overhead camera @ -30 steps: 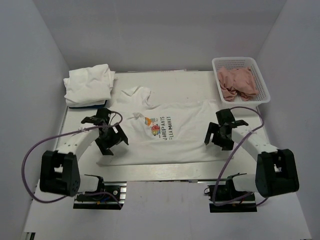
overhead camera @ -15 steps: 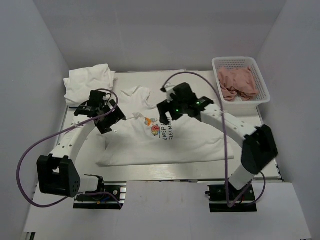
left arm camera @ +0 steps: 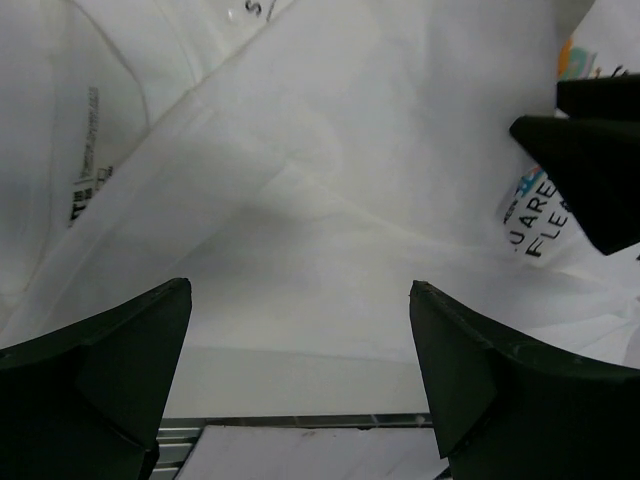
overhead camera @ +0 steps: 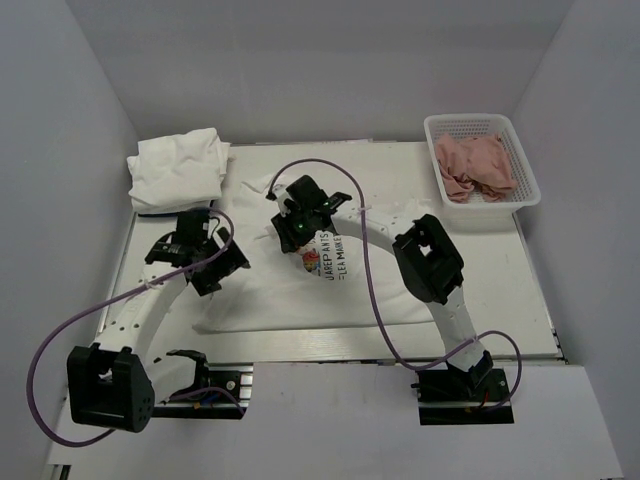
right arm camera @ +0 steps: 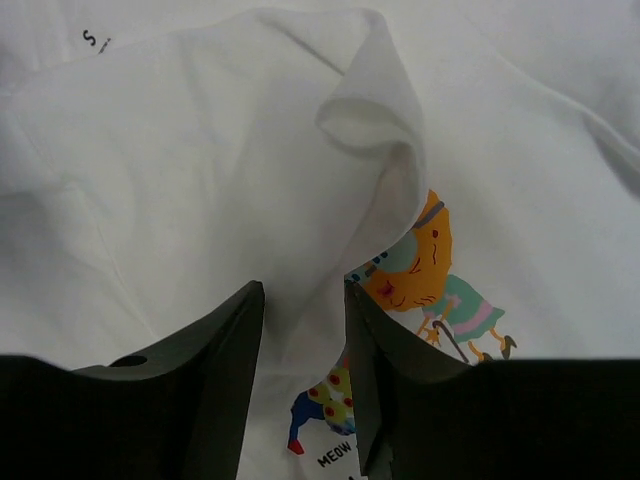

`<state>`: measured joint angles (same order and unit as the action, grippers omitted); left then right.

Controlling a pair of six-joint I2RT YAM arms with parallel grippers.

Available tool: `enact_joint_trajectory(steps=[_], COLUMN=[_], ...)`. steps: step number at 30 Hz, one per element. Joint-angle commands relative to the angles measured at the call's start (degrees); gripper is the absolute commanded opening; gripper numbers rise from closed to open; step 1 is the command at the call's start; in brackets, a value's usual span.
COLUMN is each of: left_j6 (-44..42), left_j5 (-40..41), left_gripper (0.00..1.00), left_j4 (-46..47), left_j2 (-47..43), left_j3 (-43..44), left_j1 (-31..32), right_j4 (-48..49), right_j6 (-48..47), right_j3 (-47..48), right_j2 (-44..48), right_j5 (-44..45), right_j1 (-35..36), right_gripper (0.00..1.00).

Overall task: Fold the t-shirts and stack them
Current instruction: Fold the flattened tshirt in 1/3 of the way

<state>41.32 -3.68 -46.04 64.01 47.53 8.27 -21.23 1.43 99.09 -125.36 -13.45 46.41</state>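
Observation:
A white t-shirt (overhead camera: 390,285) with a colourful cartoon print (overhead camera: 318,262) and dark lettering lies spread across the middle of the table. My right arm reaches far left across it. In the right wrist view a raised fold of the t-shirt (right arm camera: 200,150) lies over part of the print (right arm camera: 430,270). It stands between the narrowed jaws of my right gripper (right arm camera: 302,290) (overhead camera: 295,230), with a gap still showing. My left gripper (overhead camera: 213,272) (left arm camera: 300,290) hangs wide open over the t-shirt's (left arm camera: 330,180) left edge, holding nothing. A folded white t-shirt bundle (overhead camera: 178,168) sits at the back left.
A white basket (overhead camera: 470,119) holding crumpled pink cloth (overhead camera: 478,165) stands at the back right. The right arm's purple cable loops above the shirt. The right gripper's black fingers (left arm camera: 590,170) show at the right in the left wrist view. White walls enclose three sides.
The right arm swung from the shirt's right side across to its left part, and its jaws narrowed around a fold. The left gripper moved away, then came back nearer, still wide open.

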Motion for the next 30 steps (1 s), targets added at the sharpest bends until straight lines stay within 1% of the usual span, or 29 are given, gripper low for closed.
enact_joint_trajectory(steps=[1,3,5,8,9,11,15,16,18,21,22,23,24,25,26,27,30], left_j6=[-1.5,-1.5,-2.2,-2.8,-2.8,-2.8,-2.2,-2.2,-2.2,-2.2,-2.2,-2.2,-2.2,-2.2,-2.2,-2.2,-2.7], left_j5=[-8.9,-11.5,-12.9,-12.9,-12.9,-12.9,-12.3,-12.3,-11.7,-11.1,-11.1,-10.6,-10.6,-10.6,-10.0,-10.0,-10.0], left_gripper=[1.0,1.0,1.0,1.0,1.0,1.0,1.0,1.0,1.0,1.0,1.0,1.0,1.0,1.0,1.0,1.0,1.0], left_j4=[6.8,10.8,12.7,13.9,14.7,15.9,17.0,17.0,16.5,16.0,16.0,15.4,15.4,15.4,14.8,14.8,14.1], left_j2=[-0.6,1.2,2.6,4.5,4.5,5.1,6.1,6.1,6.7,6.7,6.7,7.2,7.2,7.2,7.2,7.2,7.2], left_j3=[-4.3,-7.0,-8.1,-8.8,-9.4,-10.7,-12.6,-12.6,-13.3,-13.9,-13.9,-13.9,-13.9,-13.9,-13.9,-13.9,-13.9], left_j1=[0.3,0.3,0.8,0.8,0.8,0.8,0.8,0.8,0.8,0.8,0.8,0.8,0.8,0.8,0.8,0.8,0.8], right_j4=[-3.4,-4.7,-5.4,-6.4,-6.5,-7.2,-9.2,-10.7,-12.5,-14.0,-14.4,-14.9,-15.2,-15.8,-15.8,-15.9,-16.4], right_j6=[0.2,0.2,0.5,0.5,0.5,-0.3,-6.0,-8.2,-9.2,-10.8,-10.2,-9.4,-8.4,-7.9,-6.3,-5.3,-2.6], right_j3=[4.8,4.5,4.4,4.6,4.9,6.6,12.2,15.6,18.4,19.9,19.9,20.0,19.7,19.1,19.0,18.9,18.2], right_j2=[-0.3,-0.4,-0.6,-1.0,-0.9,-0.9,-1.1,-1.5,-2.3,-2.5,-2.5,-2.8,-2.9,-2.9,-2.9,-2.7,-1.6], right_j5=[0.7,0.7,0.4,0.1,0.7,1.4,8.7,10.1,15.6,20.2,20.7,21.4,22.7,23.1,23.8,26.0,29.4], right_j1=[0.4,0.5,0.8,1.0,1.2,1.5,3.2,3.8,4.7,6.1,6.5,6.6,6.6,6.6,6.6,6.4,6.2], right_gripper=[0.44,0.42,0.35,0.2,0.06,0.0,0.0,0.0,0.0,0.0,0.03,0.1,0.31,0.42,0.49,0.63,0.79])
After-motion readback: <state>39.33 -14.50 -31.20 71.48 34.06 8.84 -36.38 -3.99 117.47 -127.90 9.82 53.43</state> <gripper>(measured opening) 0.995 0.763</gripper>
